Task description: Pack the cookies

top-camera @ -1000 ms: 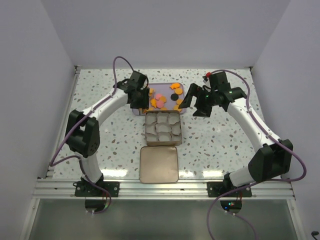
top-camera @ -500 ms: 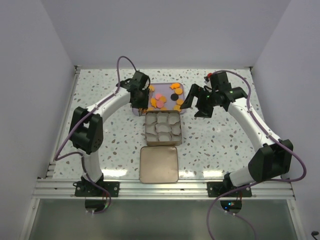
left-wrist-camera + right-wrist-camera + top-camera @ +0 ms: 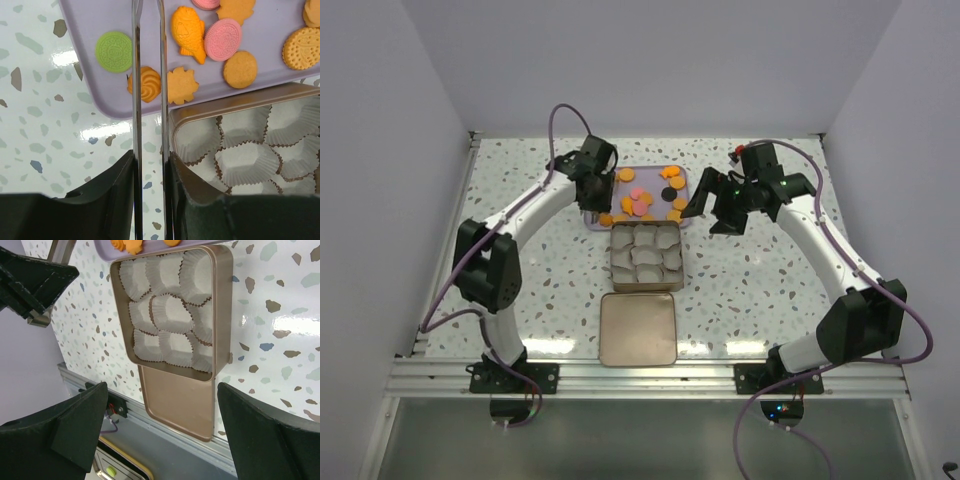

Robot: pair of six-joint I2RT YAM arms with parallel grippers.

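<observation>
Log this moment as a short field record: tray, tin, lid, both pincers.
Tray: lilac rectangular tray holds the cookies, mostly orange, some pink, one green
Tin: square bronze metal tin, white paper cups all empty
Lid: flat bronze lid lies beside the tin, nearer the arm bases
Left pincer: narrow gap well above the tray; grip unclear
Right pincer: wide open, holding nothing, right of the tray
</observation>
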